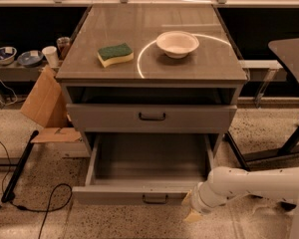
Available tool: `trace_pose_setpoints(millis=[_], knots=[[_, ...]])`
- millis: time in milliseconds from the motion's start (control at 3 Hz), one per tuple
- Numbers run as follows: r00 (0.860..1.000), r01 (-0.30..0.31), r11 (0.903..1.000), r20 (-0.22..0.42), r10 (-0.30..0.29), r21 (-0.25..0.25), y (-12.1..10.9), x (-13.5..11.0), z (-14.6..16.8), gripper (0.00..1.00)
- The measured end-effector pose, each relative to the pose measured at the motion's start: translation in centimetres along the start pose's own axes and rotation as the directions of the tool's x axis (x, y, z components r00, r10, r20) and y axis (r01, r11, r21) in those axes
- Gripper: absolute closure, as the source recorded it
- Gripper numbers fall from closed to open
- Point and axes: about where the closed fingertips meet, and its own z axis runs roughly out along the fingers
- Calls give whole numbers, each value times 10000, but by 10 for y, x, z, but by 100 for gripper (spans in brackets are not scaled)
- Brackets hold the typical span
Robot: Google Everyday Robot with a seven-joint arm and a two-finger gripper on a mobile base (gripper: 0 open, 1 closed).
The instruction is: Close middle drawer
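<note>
Gripper (193, 214) low, just off end of middle drawer (109, 195) front, drawer pulled well out, grip state can't tell; prob. best to shift toward handle (155, 199), seat flat on panel, push straight into cabinet (199, 68) so tray doesn't skew/jam.

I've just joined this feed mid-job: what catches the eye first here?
The middle drawer stands pulled far out at the bottom of the grey cabinet. The white arm reaches in from the right, with the gripper low by the drawer's right front corner. On the cabinet top lie a green sponge and a white bowl.
</note>
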Motion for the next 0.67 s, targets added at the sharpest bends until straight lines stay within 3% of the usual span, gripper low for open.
trace_pose_setpoints(millis=[333,667], knots=[[10000,-33,10000,4,33,-2,0,1,0,0],[9998,-177,9998,62,176,33,0,4,-1,0]])
